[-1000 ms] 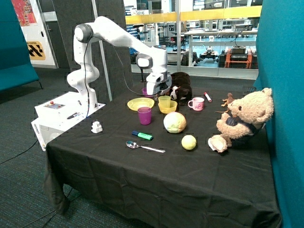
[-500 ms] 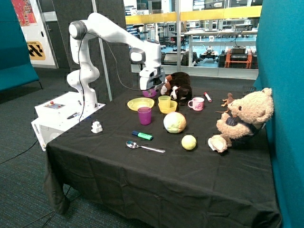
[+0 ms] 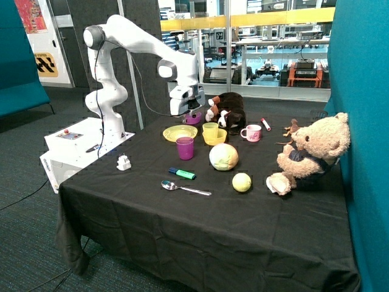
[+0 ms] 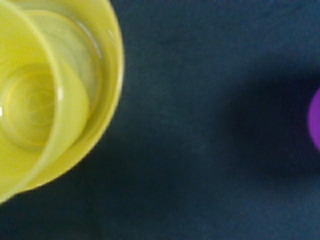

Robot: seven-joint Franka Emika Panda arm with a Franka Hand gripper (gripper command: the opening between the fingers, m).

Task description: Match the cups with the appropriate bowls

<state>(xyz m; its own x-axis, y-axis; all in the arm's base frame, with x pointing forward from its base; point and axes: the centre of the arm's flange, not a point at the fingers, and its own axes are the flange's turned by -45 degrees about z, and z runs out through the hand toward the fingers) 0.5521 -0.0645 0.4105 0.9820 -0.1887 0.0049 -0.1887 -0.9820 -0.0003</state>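
We find the translucent yellow plastic cup (image 3: 210, 131) standing upright inside the small round yellow plastic bowl (image 3: 217, 139), so that pairing looks done. The translucent purple plastic cup (image 3: 185, 148) stands alone on the black-clothed table (image 3: 200, 225), just in front of the wide shallow yellow plate (image 3: 180, 132); the small purple plastic bowl (image 3: 192, 118) sits behind the plate, partly hidden by the gripper (image 3: 189, 114). The gripper hangs above the purple bowl, carrying nothing we can see; we cannot tell how its fingers stand. We judge the purple pair remains unmatched, the bowl likely being the next target.
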